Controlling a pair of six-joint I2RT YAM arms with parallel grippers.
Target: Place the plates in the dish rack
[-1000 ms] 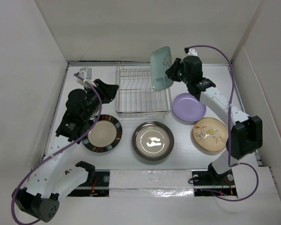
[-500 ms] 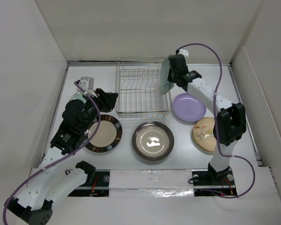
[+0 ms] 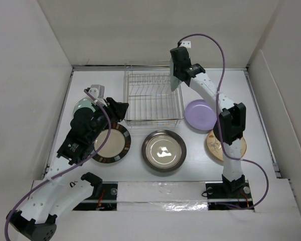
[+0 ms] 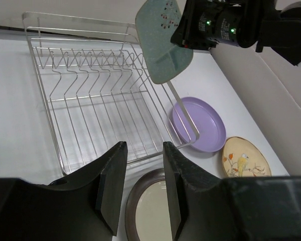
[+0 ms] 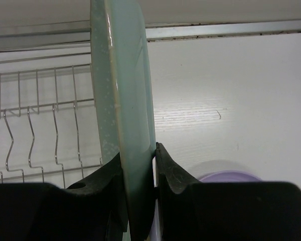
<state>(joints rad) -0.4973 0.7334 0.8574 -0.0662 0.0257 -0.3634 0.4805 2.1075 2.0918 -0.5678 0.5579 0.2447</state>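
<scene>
My right gripper (image 3: 178, 70) (image 5: 139, 155) is shut on the pale mint rectangular plate (image 3: 174, 76) (image 4: 163, 42) (image 5: 123, 100). It holds the plate upright and edge-on above the back right corner of the chrome-wire dish rack (image 3: 154, 120) (image 4: 90, 100) (image 5: 35, 125). The rack holds no plates. My left gripper (image 3: 119, 108) (image 4: 144, 148) hovers open and empty by the rack's front left corner. Past its fingers lies the brown-rimmed cream plate (image 3: 164, 149) (image 4: 145, 211).
In front of the rack lies the brown-rimmed cream plate (image 3: 110, 143). Right of the rack are the lavender plate (image 3: 200, 114) (image 4: 200, 123) and the tan floral plate (image 3: 213, 143) (image 4: 246, 160). A small pale green plate (image 3: 82, 104) shows behind my left arm. White walls enclose the table.
My right gripper has carried the mint plate left and back, turning it edge-on over the rack's corner. My left gripper's jaws have spread wider and it has shifted slightly.
</scene>
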